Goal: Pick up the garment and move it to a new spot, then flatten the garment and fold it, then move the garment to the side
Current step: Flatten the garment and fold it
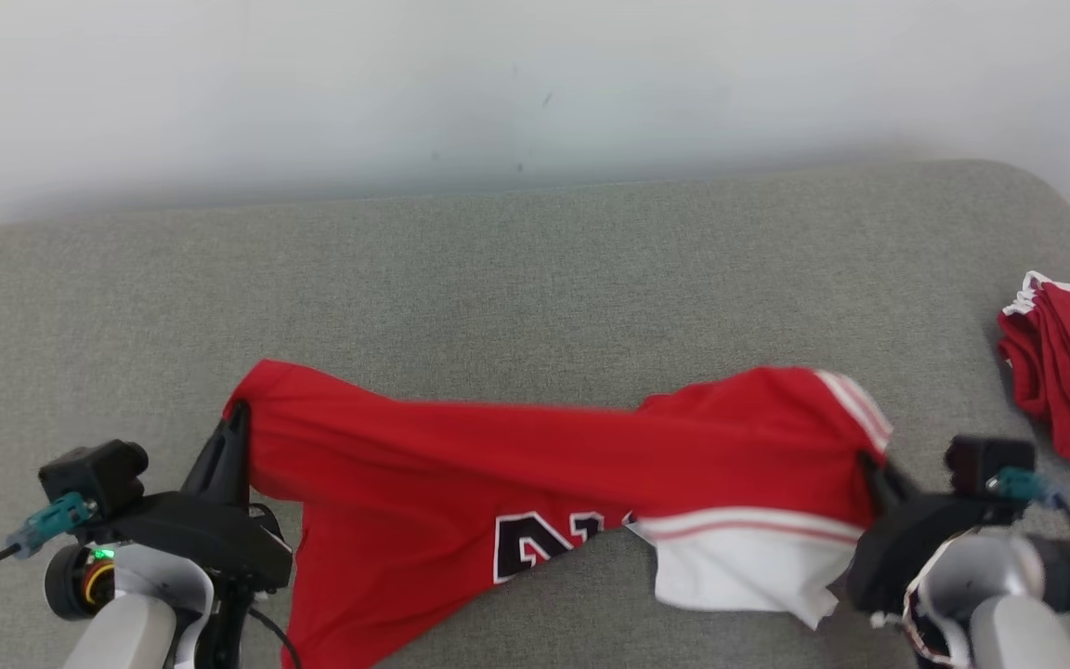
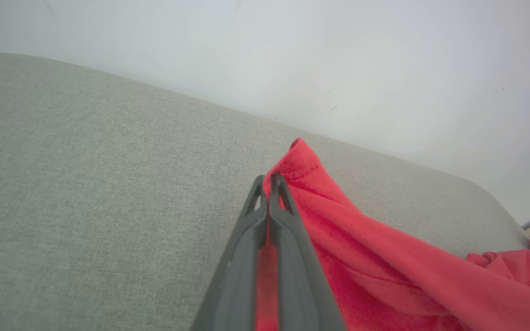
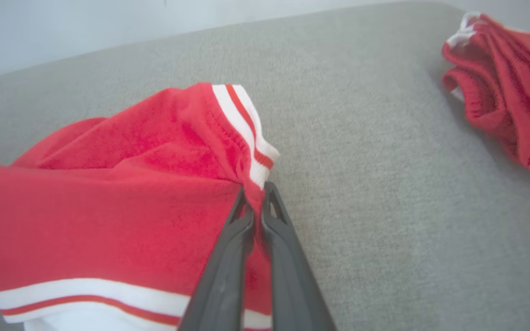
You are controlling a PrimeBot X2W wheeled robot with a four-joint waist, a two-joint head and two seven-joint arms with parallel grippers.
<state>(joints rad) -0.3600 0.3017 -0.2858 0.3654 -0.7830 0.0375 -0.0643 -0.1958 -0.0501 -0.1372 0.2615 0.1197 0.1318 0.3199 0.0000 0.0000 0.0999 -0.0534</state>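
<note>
**Open desk beyond the stretched jersey; a heap of clothes crowds the right edge**

The red jersey (image 1: 461, 455) spans the near half of the desk (image 1: 535, 269) from the left fingers (image 1: 222, 465) to the right fingers (image 1: 886, 492), both clamped on its cloth, so it makes one long barrier across the front. Beyond it the grey surface lies open across its whole width up to the wall (image 1: 498, 84), which closes the far side. There is open desk to the left of the left fingers as well. On the right, a strip of free surface runs between the right fingers and a heap of red clothes (image 1: 1069, 372) at the desk's right edge.
</note>
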